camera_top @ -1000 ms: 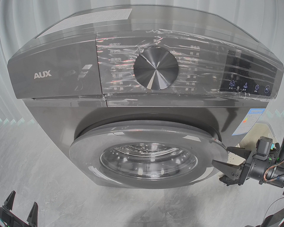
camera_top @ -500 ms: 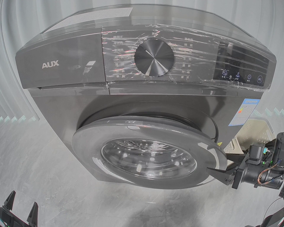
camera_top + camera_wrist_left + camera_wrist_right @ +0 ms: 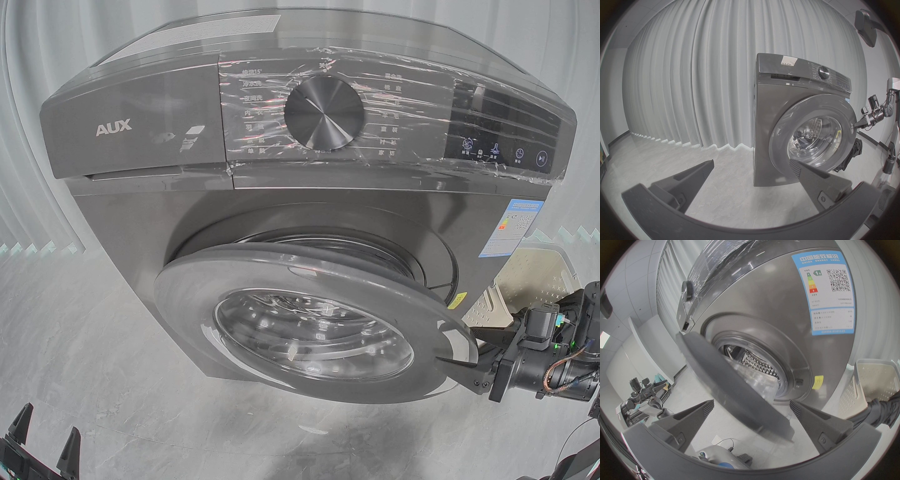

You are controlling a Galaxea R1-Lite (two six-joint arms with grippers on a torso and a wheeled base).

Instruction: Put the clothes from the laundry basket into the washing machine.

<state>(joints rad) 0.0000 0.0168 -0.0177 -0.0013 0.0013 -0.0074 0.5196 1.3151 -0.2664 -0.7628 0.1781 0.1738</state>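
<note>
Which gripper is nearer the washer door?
Right. The right gripper is at the free edge of the door, jaws either side of the rim. The left gripper hangs low, left of the washing machine, well clear.

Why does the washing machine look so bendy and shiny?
Head view: the wide lens bulges the washing machine, and light glints off the plastic wrap on its panel and the door glass. Left wrist view: the curtain bows outward, corners go dark. Right wrist view: the open door looks curved.
</note>
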